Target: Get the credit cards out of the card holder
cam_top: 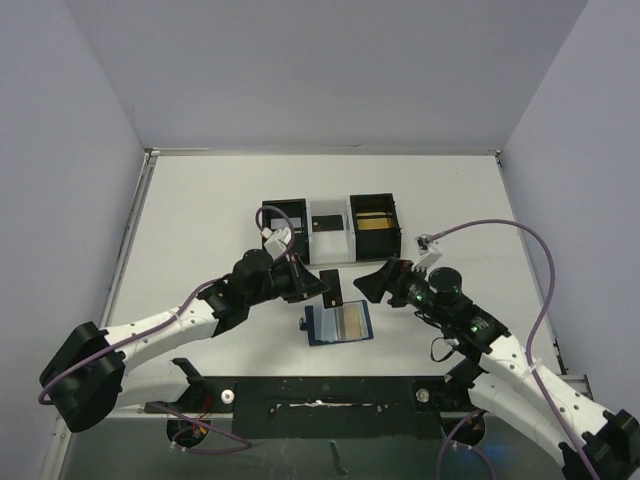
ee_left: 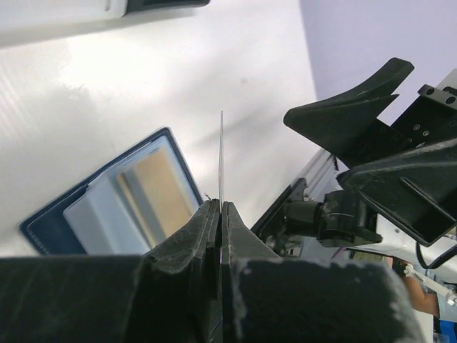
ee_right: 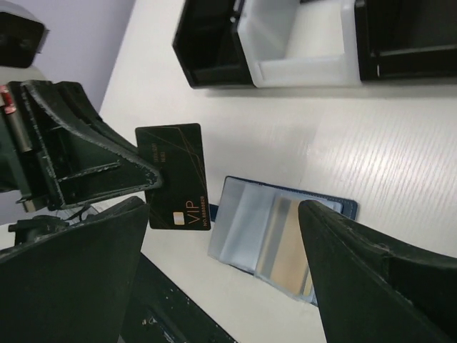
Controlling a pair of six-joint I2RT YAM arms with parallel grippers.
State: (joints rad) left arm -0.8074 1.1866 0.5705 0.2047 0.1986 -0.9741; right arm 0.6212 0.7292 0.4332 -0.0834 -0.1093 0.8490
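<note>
The navy-blue card holder (cam_top: 340,323) lies open on the table, with a gold card (cam_top: 353,320) and pale cards in its slots. My left gripper (cam_top: 322,287) is shut on a black VIP credit card (cam_top: 332,288) and holds it upright above the table, just beyond the holder's far left corner. In the left wrist view the card (ee_left: 221,153) shows edge-on between the shut jaws, with the holder (ee_left: 107,214) lying left of it. My right gripper (cam_top: 373,283) is open and empty, above the holder's far right corner. In the right wrist view the black card (ee_right: 175,175) and the holder (ee_right: 282,239) lie between the fingers.
Two black boxes joined by a clear section (cam_top: 330,222) stand on the table beyond the holder; the right box holds something gold. A black base bar (cam_top: 320,395) runs along the near edge. The side walls are close.
</note>
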